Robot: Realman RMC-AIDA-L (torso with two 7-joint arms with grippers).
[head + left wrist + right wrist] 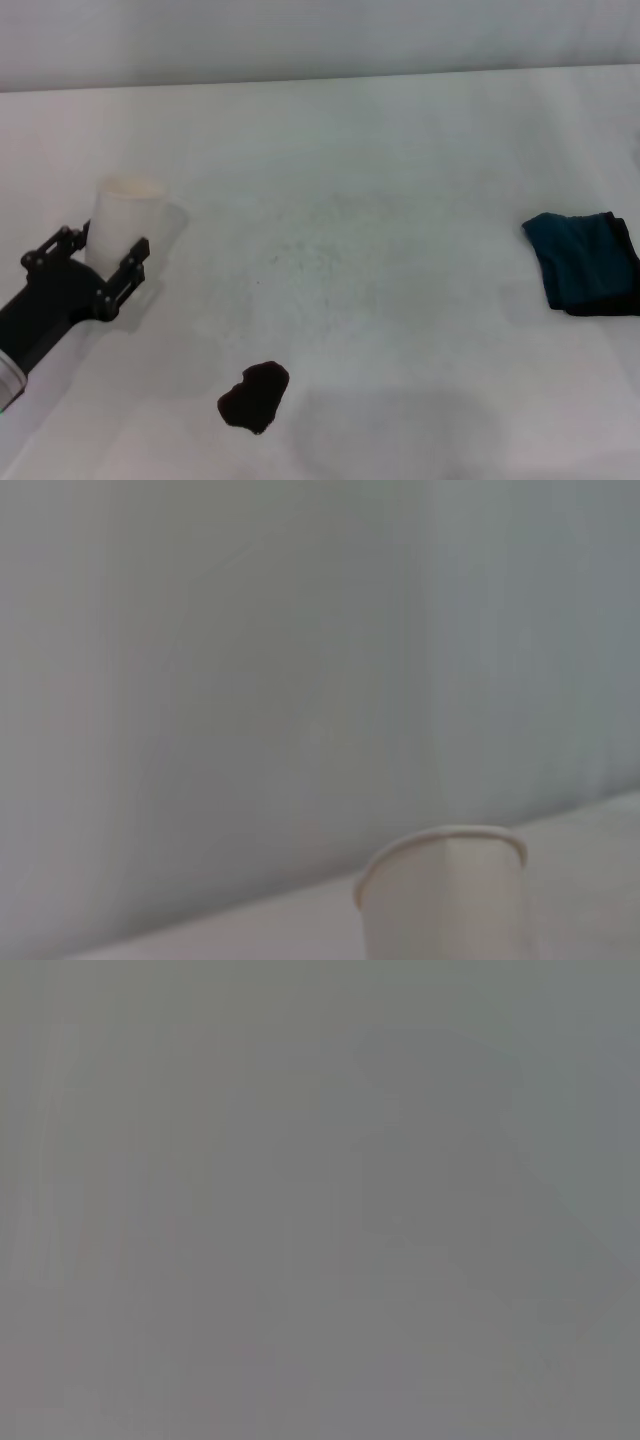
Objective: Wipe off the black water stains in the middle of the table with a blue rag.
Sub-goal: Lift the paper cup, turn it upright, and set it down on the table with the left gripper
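The black water stain (pixel 254 396) is a small lobed blotch on the white table (pixel 380 260), near the front, left of centre. The blue rag (pixel 583 261) lies crumpled at the table's right edge, far from the stain. My left gripper (pixel 100 252) is at the left side, partly closed, its black fingers (pixel 134 262) flanking the lower part of a white paper cup (pixel 127 222). The cup stands upright and also shows in the left wrist view (pixel 445 895). The right gripper is out of the head view, and the right wrist view shows only flat grey.
A plain pale wall (pixel 300 35) runs behind the table's far edge. Bare table surface lies between the stain and the rag.
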